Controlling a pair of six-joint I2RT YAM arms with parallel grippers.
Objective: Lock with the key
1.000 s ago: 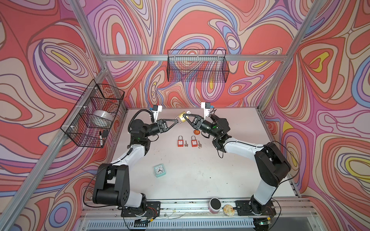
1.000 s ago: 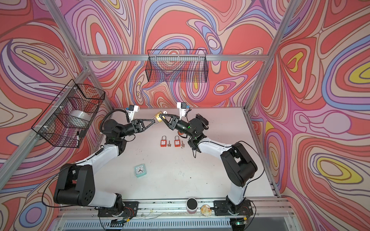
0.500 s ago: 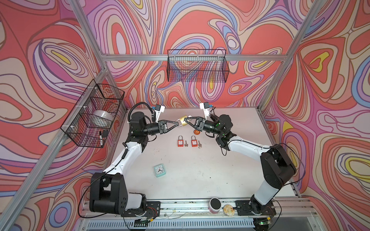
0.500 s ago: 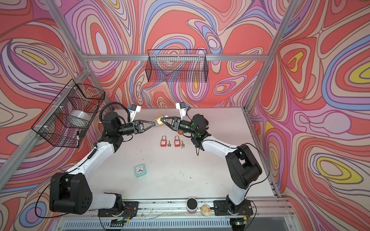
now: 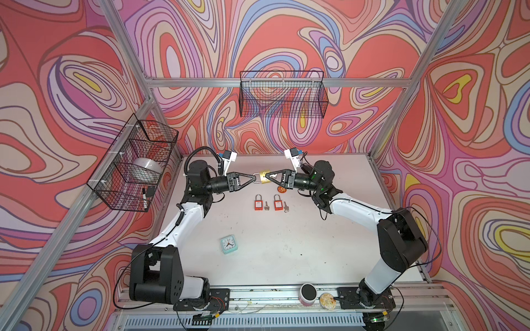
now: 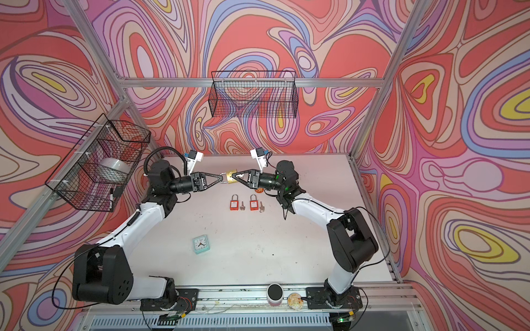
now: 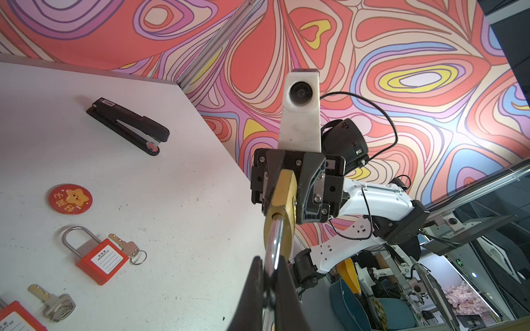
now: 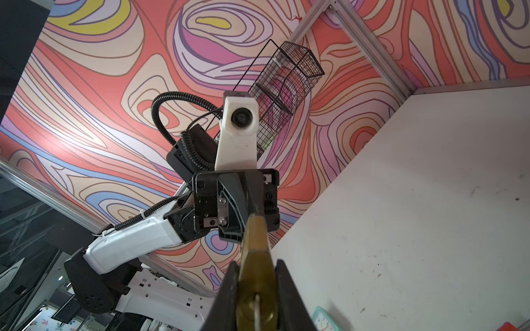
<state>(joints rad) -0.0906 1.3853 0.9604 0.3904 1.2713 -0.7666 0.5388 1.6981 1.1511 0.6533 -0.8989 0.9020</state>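
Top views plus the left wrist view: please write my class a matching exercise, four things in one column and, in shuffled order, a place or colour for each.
Things: 1 brass padlock; 2 clock; 3 stapler; 4 white roll.
Descriptions: A in the wire basket on the side wall; B held in the air, off the table; C mint green, lying on the table; D black, lying on the table.
Pairs: 1-B, 2-C, 3-D, 4-A.

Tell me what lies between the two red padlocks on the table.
A silver key lies flat on the table between the red padlocks, close beside them. Both top views show it.
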